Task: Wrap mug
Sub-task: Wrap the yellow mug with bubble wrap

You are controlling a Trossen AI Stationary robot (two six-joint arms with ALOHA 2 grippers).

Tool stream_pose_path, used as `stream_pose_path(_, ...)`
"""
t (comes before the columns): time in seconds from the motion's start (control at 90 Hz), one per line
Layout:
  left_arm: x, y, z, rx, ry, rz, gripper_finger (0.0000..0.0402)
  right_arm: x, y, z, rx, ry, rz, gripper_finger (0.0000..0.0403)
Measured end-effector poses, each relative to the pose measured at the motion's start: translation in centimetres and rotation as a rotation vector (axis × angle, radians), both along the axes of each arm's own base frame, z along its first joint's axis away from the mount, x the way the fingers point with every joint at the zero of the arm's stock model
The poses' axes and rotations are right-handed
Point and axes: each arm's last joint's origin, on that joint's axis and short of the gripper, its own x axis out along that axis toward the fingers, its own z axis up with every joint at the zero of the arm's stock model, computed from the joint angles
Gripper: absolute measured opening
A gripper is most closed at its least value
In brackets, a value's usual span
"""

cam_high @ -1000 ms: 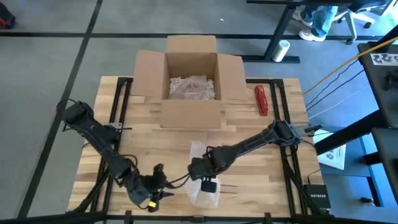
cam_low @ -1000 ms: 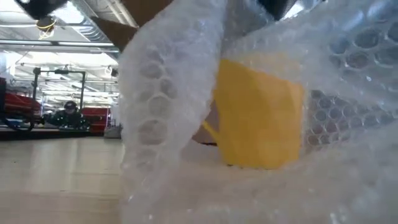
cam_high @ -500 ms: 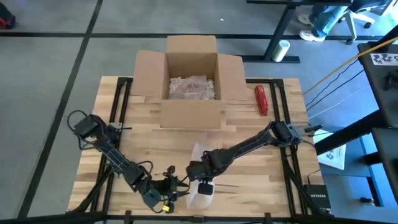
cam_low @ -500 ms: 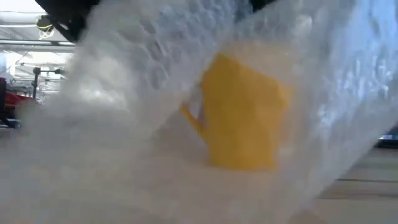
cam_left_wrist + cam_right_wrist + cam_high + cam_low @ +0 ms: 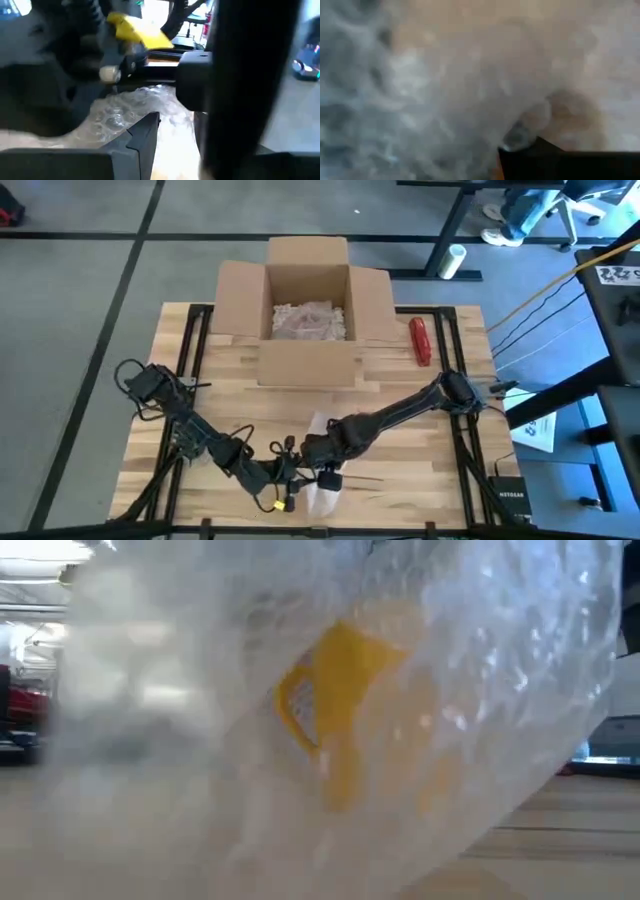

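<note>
The yellow mug (image 5: 345, 710) lies inside a sheet of bubble wrap (image 5: 480, 690) at the front edge of the wooden worktop (image 5: 400, 375), roughly midway between the two front corners. From table height the mug shows through the clear wrap as tilted, its handle toward the left of that picture, with wrap in front of it and over it. From above, the wrap (image 5: 322, 480) is a pale crumpled patch, and the mug itself is hidden under the arms. The right gripper (image 5: 325, 468) reaches in from the right edge of the worktop and sits on top of the wrap; its own camera is filled with wrap (image 5: 445, 85) pressed close, with one dark finger (image 5: 545, 157) at the picture's bottom, and I cannot tell whether this claw is spread or pinching. The left gripper (image 5: 285, 485) comes in low along the front edge from the left side and ends just beside the wrap, close to the right gripper. In its wrist camera one dark finger (image 5: 145, 137) lies beside a fold of wrap (image 5: 125, 112), and whether this claw is spread or pressed together cannot be told either. At the back edge stands an open cardboard box (image 5: 308, 310) with pale packing inside. A red tool (image 5: 420, 340) lies just beside the box toward the right edge.
</note>
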Motion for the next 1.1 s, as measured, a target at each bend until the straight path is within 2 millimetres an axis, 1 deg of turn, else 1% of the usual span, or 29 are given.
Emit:
stream_pose_path(0.078,0.3,0.5,0.0,0.001,0.003,0.022,0.0113,-0.6,0.2,1.2,-0.016,0.026,-0.011,0.0)
stream_pose_path(0.244,0.8,1.3,-0.1,-0.004,0.014,0.025,0.0113,-1.5,1.1,4.7,-0.061,0.034,0.001,0.0)
stream_pose_path(0.367,1.1,1.9,-0.5,-0.028,0.042,0.049,0.0113,-2.0,1.9,7.2,-0.121,-0.04,-0.014,0.0)
stream_pose_path(0.444,1.2,2.2,-0.8,-0.036,0.065,0.062,0.0113,-2.0,2.3,8.8,-0.176,-0.125,-0.011,0.0)
stream_pose_path(0.556,1.2,2.4,-1.0,-0.053,0.085,0.058,0.0113,-2.0,2.2,9.8,-0.224,-0.189,-0.028,0.0)
stream_pose_path(0.622,1.2,2.3,-1.0,-0.054,0.087,0.053,0.0113,-1.8,2.1,9.7,-0.241,-0.204,-0.022,0.0)
stream_pose_path(0.689,1.2,2.3,-1.0,-0.053,0.087,0.05,0.0113,-1.4,1.9,9.1,-0.242,-0.212,-0.017,0.0)
stream_pose_path(0.822,0.9,1.8,-0.9,-0.049,0.084,0.032,0.0113,-1.1,1.7,6.5,-0.206,-0.148,0.005,0.0)
stream_pose_path(0.911,0.5,1.4,-0.6,-0.031,0.089,0.012,0.0113,-1.2,1.8,4.7,-0.167,-0.091,0.003,0.0)
stream_pose_path(1.011,-0.2,1.0,0.7,-0.018,0.065,-0.01,0.0113,-1.3,1.9,2.7,-0.146,-0.059,-0.002,0.0)
stream_pose_path(1.1,-0.9,0.7,2.0,-0.008,0.051,-0.02,0.0113,-1.1,2.1,1.1,-0.112,-0.082,0.0,0.0)
